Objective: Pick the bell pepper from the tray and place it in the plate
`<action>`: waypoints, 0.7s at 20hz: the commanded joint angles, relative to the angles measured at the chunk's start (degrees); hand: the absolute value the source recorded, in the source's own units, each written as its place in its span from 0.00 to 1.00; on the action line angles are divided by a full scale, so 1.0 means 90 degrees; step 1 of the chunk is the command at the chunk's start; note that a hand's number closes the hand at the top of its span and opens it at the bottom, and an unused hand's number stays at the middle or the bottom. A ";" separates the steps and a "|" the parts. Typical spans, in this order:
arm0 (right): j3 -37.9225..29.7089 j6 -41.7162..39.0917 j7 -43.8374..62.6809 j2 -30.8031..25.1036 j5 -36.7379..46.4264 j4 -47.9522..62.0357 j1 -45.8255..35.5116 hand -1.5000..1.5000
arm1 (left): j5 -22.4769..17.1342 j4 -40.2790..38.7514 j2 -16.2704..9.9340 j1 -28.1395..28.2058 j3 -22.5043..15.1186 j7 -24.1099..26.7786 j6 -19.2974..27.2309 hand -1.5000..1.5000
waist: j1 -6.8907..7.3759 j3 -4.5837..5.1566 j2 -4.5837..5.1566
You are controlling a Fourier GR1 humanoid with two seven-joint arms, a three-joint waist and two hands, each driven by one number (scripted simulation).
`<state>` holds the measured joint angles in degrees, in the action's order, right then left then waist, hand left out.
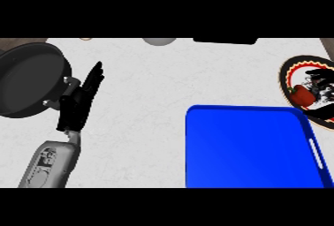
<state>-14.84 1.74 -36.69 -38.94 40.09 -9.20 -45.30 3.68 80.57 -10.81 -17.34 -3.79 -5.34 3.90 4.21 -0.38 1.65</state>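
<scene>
The red bell pepper (299, 95) is over the round plate (285, 74), which has a black, red and yellow rim and sits at the right edge. My right hand (321, 84) is above the plate, its fingers curled against the pepper's right side; much of the hand is cut off by the view's edge. The blue tray (248, 150) at the lower right holds nothing. My left hand (79, 98) rests open at the left, fingers pointing up.
A dark round pan (29, 81) lies at the far left, touching my left hand's side. A grey rounded object (159, 40) and a black flat object (225, 40) sit along the counter's far edge.
</scene>
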 commanded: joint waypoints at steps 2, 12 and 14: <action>-0.0281 -0.0429 -0.0225 0.0110 -0.0274 0.0261 -0.0191 0.00 | -0.0043 -0.0125 -0.0059 -0.0141 0.0153 -0.0026 -0.0018 0.50 | -0.0033 -0.0003 0.0012; -0.1966 -0.1609 -0.0167 -0.0848 -0.1973 0.0533 -0.0340 0.00 | -0.0258 0.0270 -0.0330 -0.0050 0.0308 -0.0295 -0.0312 0.50 | -0.0073 -0.0005 -0.0040; -0.2152 -0.1693 -0.0351 -0.1142 -0.2149 0.0581 0.0064 0.00 | -0.0035 0.0136 -0.0162 0.0096 0.0143 -0.0122 -0.0123 0.50 | -0.0165 -0.0013 -0.0012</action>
<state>-30.29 -11.19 -40.77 -45.24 24.56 -5.02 -46.34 2.97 81.23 -12.33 -16.91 -2.10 -5.79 2.74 3.09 -0.43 1.49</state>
